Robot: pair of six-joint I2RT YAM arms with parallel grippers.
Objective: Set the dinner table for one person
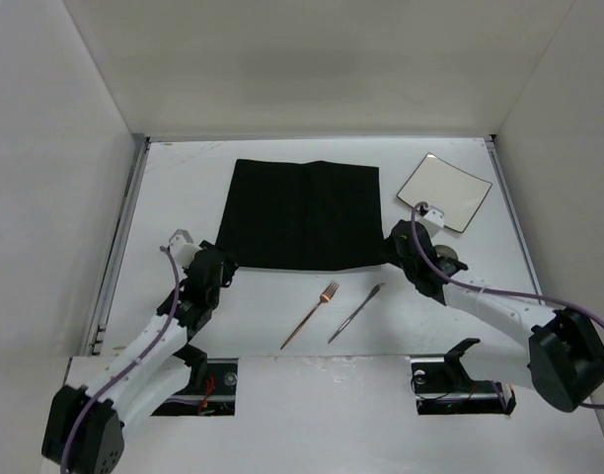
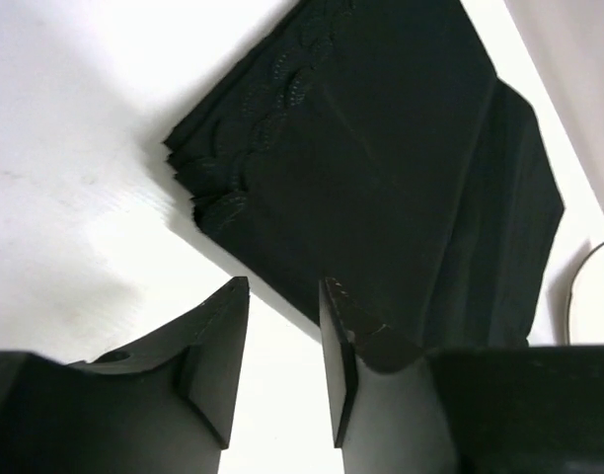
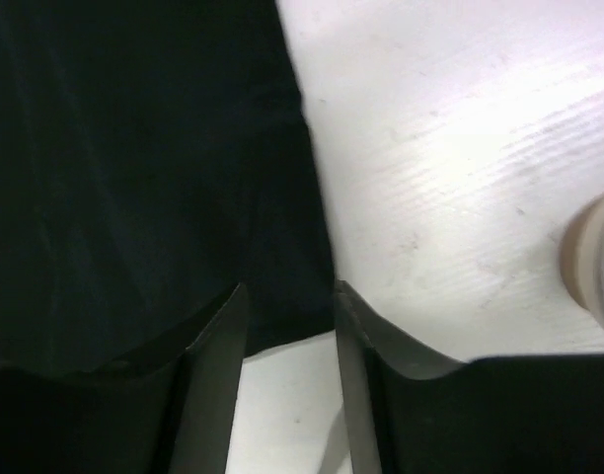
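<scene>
- We see the left gripper [image 2: 284, 286] narrowly parted, empty, at the near-left corner of the black mat [image 1: 302, 212] on the table [image 1: 263, 306].
- The right gripper [image 3: 287, 288] (also narrowly parted, empty) sits at its near-right corner.

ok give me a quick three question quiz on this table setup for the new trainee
1. Which two utensils lie on the dinner table, nearer the arms than the black mat?
2. True or false: the square plate rests on the mat.
3. The right gripper is at the mat's: A far left corner, B near right corner, C centre.

Key
1. The fork and a slim grey utensil, likely a knife.
2. False: the plate sits on the bare table, to the right of the mat.
3. B
</scene>
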